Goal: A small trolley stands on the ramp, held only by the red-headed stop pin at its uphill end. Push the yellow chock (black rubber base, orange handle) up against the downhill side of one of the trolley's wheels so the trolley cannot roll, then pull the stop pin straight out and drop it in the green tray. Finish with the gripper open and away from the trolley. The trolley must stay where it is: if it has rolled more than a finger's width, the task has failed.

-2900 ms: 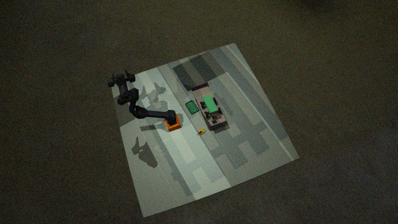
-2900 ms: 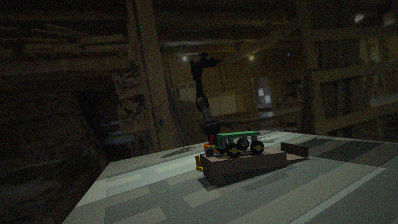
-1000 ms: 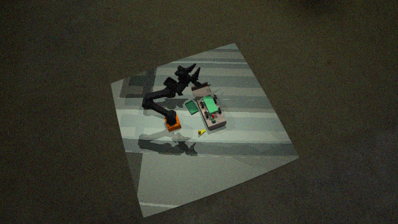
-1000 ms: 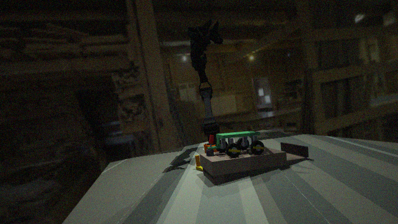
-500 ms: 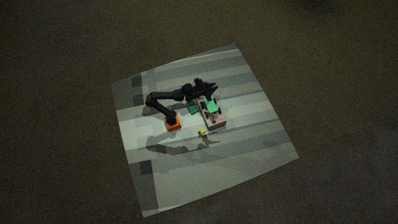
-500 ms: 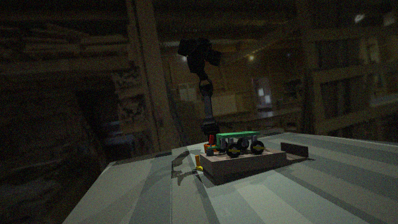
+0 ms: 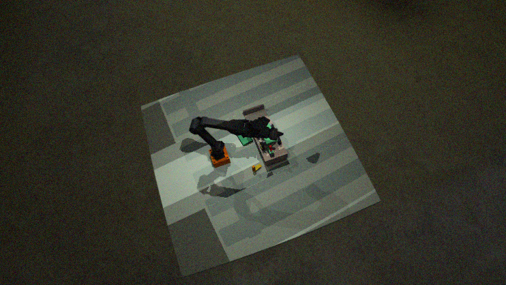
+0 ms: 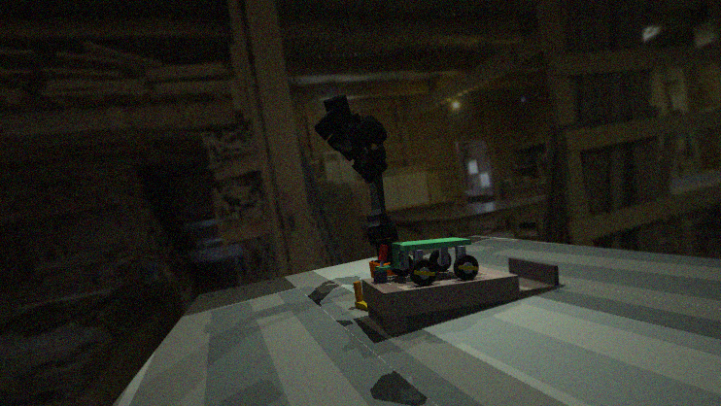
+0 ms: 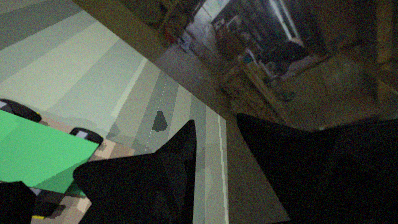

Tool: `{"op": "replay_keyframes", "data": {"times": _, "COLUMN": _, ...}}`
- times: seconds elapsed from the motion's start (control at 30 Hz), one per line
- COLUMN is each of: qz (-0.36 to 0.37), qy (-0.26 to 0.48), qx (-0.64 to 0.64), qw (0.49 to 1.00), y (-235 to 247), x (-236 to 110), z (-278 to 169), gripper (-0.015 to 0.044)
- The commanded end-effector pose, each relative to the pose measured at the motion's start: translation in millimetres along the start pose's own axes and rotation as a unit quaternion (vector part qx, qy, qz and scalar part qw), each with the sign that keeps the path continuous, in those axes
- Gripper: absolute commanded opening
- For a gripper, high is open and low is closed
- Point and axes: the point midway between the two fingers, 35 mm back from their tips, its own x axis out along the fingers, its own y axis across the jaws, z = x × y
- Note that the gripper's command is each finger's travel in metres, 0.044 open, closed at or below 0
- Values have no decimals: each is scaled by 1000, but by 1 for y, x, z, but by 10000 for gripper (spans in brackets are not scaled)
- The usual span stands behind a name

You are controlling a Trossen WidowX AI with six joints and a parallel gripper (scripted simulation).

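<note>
The trolley (image 7: 269, 140) (image 8: 429, 244) (image 9: 40, 155) has a green deck and black wheels and stands on the brown ramp (image 7: 279, 153) (image 8: 443, 297). The red-headed stop pin (image 7: 271, 146) (image 8: 383, 251) sits at its uphill end. The yellow chock (image 7: 256, 167) (image 8: 359, 294) with its orange handle lies on the table beside the ramp's high end, apart from the wheels. My gripper (image 7: 279, 133) (image 9: 215, 121) is open and empty and hangs above the trolley, tilted. The green tray (image 7: 244, 140) lies beside the ramp, partly hidden under my arm.
A dark stop wall (image 7: 253, 108) (image 8: 532, 270) stands at the ramp's low end. The arm's orange base (image 7: 219, 161) is left of the tray. A small dark patch (image 7: 313, 157) (image 8: 394, 388) (image 9: 160, 121) marks the table beyond the ramp.
</note>
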Motion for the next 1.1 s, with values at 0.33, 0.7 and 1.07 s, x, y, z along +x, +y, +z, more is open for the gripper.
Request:
{"op": "replay_keyframes", "data": {"times": 0.33, "qz": 227, "qy": 133, "qx": -251, "qw": 931, "y": 88, "x": 11, "z": -105, "gripper": 190}}
{"op": "replay_keyframes", "data": {"times": 0.7, "qz": 442, "qy": 99, "qx": -410, "qw": 792, "y": 157, "x": -19, "z": -162, "gripper": 190}}
{"op": "replay_keyframes", "data": {"times": 1.07, "qz": 540, "qy": 34, "qx": -465, "qw": 700, "y": 186, "x": -44, "z": -181, "gripper": 190}}
